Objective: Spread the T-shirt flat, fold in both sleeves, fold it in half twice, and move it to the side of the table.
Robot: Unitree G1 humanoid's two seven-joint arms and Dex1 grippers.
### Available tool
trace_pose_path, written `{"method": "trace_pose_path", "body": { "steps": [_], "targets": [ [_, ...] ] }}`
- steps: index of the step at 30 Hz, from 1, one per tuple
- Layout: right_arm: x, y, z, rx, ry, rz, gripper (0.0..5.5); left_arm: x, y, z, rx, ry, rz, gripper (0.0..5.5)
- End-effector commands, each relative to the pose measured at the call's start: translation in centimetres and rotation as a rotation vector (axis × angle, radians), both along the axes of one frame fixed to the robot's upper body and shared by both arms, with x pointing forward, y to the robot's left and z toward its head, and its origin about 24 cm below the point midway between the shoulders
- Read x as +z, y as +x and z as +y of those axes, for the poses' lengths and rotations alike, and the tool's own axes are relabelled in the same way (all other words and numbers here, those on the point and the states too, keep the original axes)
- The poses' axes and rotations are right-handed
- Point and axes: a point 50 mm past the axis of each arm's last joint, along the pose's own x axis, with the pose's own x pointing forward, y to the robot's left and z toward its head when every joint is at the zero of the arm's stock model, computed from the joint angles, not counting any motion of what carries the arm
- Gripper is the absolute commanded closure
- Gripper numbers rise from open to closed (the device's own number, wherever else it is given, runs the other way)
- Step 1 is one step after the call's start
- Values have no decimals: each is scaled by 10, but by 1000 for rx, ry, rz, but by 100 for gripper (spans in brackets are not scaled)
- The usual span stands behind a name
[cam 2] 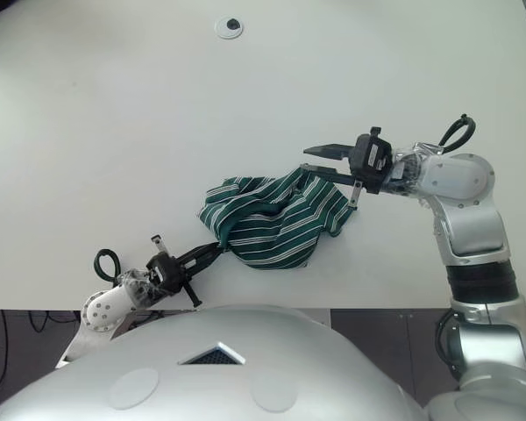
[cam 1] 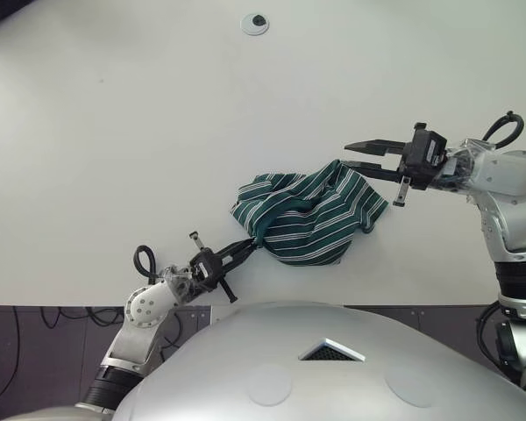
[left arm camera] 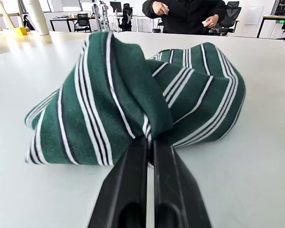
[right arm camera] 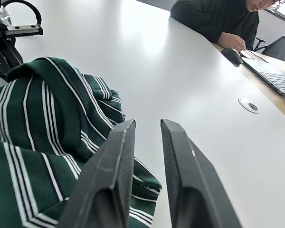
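Looking down on a white table (cam 1: 114,175), with a round cable grommet (cam 1: 255,23) set in its far side. Spotting the green striped T-shirt (cam 1: 307,215) straight away: heaped in a crumpled mound near the front edge, between the two arms, nowhere near flat yet. Lying directly on the tabletop too, in no bin, basket or tray.

Now over to the left gripper (cam 1: 248,246): pressed tight together on a bunched fold at the near-left corner of the mound, with cloth pinched right at the tips. And across to the right gripper (cam 1: 349,154): parted wide, holding nothing, poised at the far-right edge of the heap. Cannot tell whether touching the cloth or just above it.

Looks like the spreading step, barely begun. Plenty to go wrong from here. Pulling left with only that one pinch would likely drag the whole bundle across the table rather than open it, for want of anything anchoring the other side. Closing the right side on that thick fold could catch several layers at once and leave the shirt twisted when stretched. Could also lose the cloth from the left tips, given such a small bite of fabric. Worth watching for a sleeve trapped under the pile as well, hard to find from above.
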Motion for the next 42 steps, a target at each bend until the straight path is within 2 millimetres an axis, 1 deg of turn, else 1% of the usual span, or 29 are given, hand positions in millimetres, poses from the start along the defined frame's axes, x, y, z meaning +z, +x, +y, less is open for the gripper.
{"method": "trace_pose_path", "body": {
  "steps": [1,2,3,6,7,8,10,13,15,18,22,25,27,31,34,42],
  "targets": [
    [2,2,-1,-12,5,-18,452,1,12,18,49,101,-57,548],
    [3,3,-1,-17,12,-24,452,6,17,22,62,116,-101,548],
    [4,5,0,-28,26,-33,452,16,26,27,79,127,-171,548],
    [8,11,3,-61,75,-47,452,63,54,43,133,169,-422,548],
    [8,10,4,-55,79,-42,452,77,60,47,148,185,-484,548],
    [8,9,5,-48,81,-39,452,89,64,50,156,201,-531,548],
    [8,7,7,-36,88,-35,452,106,68,52,156,236,-596,548],
    [7,7,12,-31,112,-31,452,129,73,49,143,294,-670,548],
    [3,3,17,-21,131,-13,452,140,77,49,146,331,-699,548],
    [-7,-11,25,17,144,22,452,145,80,51,167,379,-691,548],
    [-21,-20,37,24,129,-22,452,148,81,53,188,403,-662,548],
    [-24,-25,39,11,156,-41,421,148,80,52,184,410,-638,550],
    [-22,-26,39,13,185,-46,389,148,79,52,184,414,-627,550],
    [-28,-28,38,24,104,-133,328,149,77,52,196,410,-618,550],
    [-34,-25,39,18,60,-179,328,150,76,52,202,407,-617,550],
    [-47,-19,41,44,-40,-224,328,154,75,51,211,388,-621,550]
  ]
}}
